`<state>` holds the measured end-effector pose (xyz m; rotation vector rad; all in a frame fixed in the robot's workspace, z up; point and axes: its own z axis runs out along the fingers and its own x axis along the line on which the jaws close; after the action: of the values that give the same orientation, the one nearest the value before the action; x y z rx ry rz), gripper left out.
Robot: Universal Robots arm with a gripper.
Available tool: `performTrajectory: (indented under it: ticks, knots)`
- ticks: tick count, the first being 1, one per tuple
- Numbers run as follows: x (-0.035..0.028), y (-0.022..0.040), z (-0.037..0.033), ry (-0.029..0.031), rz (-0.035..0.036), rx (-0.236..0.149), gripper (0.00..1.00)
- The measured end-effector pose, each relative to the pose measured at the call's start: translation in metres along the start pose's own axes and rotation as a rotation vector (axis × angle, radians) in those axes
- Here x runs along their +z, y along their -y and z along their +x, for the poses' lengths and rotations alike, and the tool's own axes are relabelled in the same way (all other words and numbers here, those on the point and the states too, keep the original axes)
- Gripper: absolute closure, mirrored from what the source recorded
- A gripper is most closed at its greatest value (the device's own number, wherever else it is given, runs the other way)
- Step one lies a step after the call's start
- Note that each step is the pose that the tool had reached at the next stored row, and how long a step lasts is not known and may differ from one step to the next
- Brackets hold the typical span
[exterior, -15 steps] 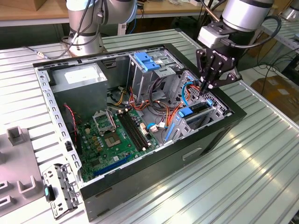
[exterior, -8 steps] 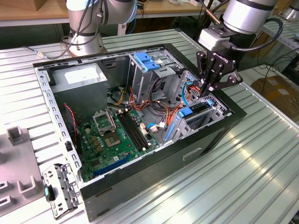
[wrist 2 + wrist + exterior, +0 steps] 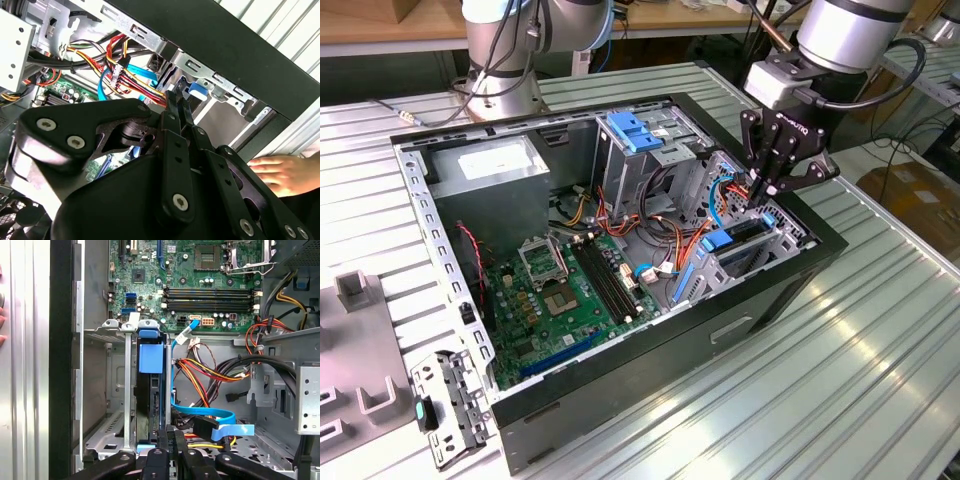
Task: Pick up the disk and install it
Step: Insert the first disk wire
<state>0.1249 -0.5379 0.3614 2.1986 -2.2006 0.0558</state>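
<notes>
The open computer case (image 3: pixel 620 400) lies on its side on the ribbed metal bench (image 3: pixel 820 400). In the exterior view, the motherboard (image 3: pixel 560 300) occupies the case floor. The grey power-supply box (image 3: pixel 490 165) sits at 11 o'clock from it, and the metal drive cage with the blue latch (image 3: pixel 635 130) sits at 1 o'clock. The disk (image 3: pixel 745 230) stands on edge in the lower drive bay, at 3 o'clock from the motherboard and close against the case wall, with its blue carrier rails showing at both ends. In the first wrist view, the disk (image 3: pixel 150 400) is seated upright between the bay's metal guides, with its blue tab uppermost. A blue data cable (image 3: pixel 200 412) and a bundle of red, yellow and black power leads (image 3: pixel 200 375) lie just beside it. The end effector (image 3: pixel 763 192) hangs directly over the bay, at 12 o'clock from the disk in the exterior view. In both wrist views, the end effector (image 3: pixel 172 432) (image 3: pixel 176 97) has its fingers drawn together, most likely on something thin, and its tips are near the disk's blue tab. Whether the tips touch the disk cannot be determined. A person's hand (image 3: pixel 277 172) rests on the bench just outside the case wall. A loose metal bracket (image 3: pixel 450 405) lies on the bench at 8 o'clock from the case.
</notes>
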Motion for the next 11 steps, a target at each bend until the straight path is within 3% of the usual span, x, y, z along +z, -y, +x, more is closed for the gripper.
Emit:
performTrajectory:
  ticks: [8,11]
  knots:
    - [0.0042,-0.0047,0.0013,0.0002,0.0019,0.007,0.84]
    - [0.0062,-0.0053,0.0047,0.0004,0.0018,0.007,0.84]
